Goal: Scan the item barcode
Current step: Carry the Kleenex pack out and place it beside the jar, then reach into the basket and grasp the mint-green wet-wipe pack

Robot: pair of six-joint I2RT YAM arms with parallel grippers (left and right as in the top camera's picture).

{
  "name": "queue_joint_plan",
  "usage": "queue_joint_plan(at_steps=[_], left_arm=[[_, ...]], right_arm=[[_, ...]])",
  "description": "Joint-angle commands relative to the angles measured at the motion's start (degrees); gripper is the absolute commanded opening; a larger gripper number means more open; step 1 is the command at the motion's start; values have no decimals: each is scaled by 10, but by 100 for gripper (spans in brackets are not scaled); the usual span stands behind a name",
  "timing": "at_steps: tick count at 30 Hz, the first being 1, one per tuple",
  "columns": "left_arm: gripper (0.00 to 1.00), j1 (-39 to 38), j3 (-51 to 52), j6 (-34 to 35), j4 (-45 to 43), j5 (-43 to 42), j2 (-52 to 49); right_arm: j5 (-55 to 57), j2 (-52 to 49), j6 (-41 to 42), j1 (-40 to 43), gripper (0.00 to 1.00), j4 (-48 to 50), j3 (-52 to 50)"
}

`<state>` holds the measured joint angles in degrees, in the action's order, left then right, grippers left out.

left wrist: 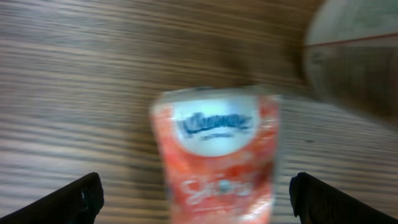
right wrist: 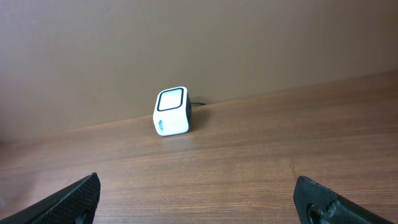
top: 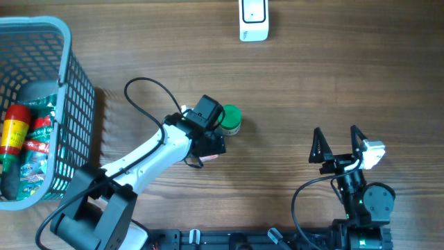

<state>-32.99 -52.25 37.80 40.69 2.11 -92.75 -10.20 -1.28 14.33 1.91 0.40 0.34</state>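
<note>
Kleenex tissue pack (left wrist: 217, 155), the soft red-and-white plastic one, lies flat on the brown wooden table (top: 361, 76) directly under your left gripper (left wrist: 196, 190). Its black fingers stand spread wide on either side of the pack and touch nothing. The label faces up, so the barcode is probably on a face you cannot see; the wrist view is too blurred to find it.

Centre the pack between the fingers before you close. Take it across its narrow width, low enough to catch the body rather than a loose edge of wrapper.

Just beyond the pack, slightly to its right, stands a small jar with a green lid (top: 230, 119); keep the fingers off it as you descend. Well to the pack's right your right gripper (top: 336, 135) waits with fingers released and empty. Well to the pack's left sits a blue plastic mesh basket (top: 69, 42) holding other goods.

Farthest from the pack, across the table, is the white box-shaped scanner (top: 253, 19). Carry the pack there, turn its hidden face to the window and hold it steady.
</note>
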Motion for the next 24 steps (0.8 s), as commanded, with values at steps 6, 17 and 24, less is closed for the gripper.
queue_joint_plan(at_steps=[6, 17, 24], left_arm=[[100, 6, -168, -51, 108, 155, 54], [100, 236, -460, -23, 239, 194, 130], [100, 453, -461, 9, 273, 130, 169]], right_arm=[[8, -1, 8, -5, 100, 3, 0], [8, -1, 8, -5, 100, 3, 0], [8, -1, 8, -5, 100, 3, 0]])
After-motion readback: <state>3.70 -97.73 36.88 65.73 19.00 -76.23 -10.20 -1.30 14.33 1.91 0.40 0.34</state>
